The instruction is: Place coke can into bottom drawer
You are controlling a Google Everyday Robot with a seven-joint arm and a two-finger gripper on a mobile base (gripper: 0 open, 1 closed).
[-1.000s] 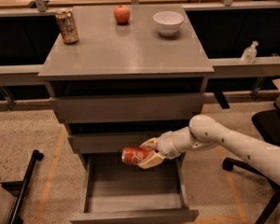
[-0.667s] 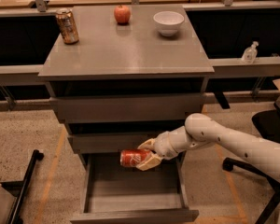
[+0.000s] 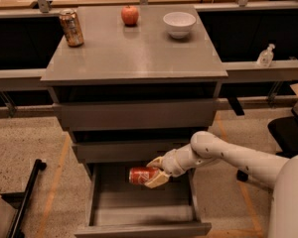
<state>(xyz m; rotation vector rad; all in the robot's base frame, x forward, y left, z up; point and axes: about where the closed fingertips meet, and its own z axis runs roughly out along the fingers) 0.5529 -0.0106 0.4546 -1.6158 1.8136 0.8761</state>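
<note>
The hand covers the right end of the coke can, clamped on it. The arm extends leftward over the open bottom drawer.

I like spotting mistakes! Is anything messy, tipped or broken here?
Nothing looks spilled or broken. The only sideways thing is the coke can, held by the hand over the open bottom drawer.
</note>
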